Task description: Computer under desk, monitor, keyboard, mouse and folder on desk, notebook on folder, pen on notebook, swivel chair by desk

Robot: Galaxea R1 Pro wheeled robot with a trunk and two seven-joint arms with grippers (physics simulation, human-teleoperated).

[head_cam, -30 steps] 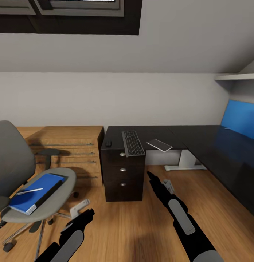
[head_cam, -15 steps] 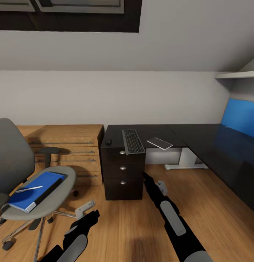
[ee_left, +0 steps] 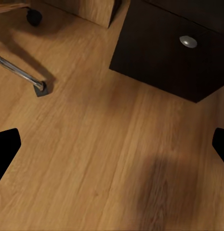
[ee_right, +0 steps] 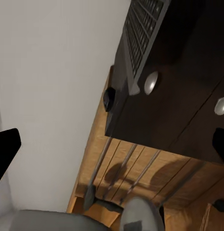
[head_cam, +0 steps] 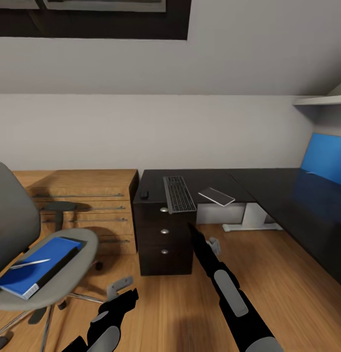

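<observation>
The grey swivel chair (head_cam: 23,244) stands at the left with the blue folder (head_cam: 40,264) on its seat and the pen (head_cam: 29,264) lying across the folder. On the black desk (head_cam: 268,183), the keyboard (head_cam: 179,193) overhangs the front edge above the drawer unit (head_cam: 163,239). The small mouse (head_cam: 144,194) sits left of it and the grey notebook (head_cam: 216,196) to its right. My right gripper (head_cam: 191,228) is open in front of the drawer unit, below the keyboard (ee_right: 143,29) and mouse (ee_right: 109,100). My left gripper (head_cam: 132,295) hangs open over the floor.
A light wooden drawer chest (head_cam: 87,205) stands between the chair and the desk. The desk's blue rear panel (head_cam: 329,159) is at the far right, with a white desk leg (head_cam: 251,217) behind. The chair's chrome base leg (ee_left: 22,74) lies close to my left gripper (ee_left: 112,144).
The whole view has shifted, with the chair sliding left in the picture. My right gripper has reached forward to the drawer unit's front. My left gripper has edged to the right.
</observation>
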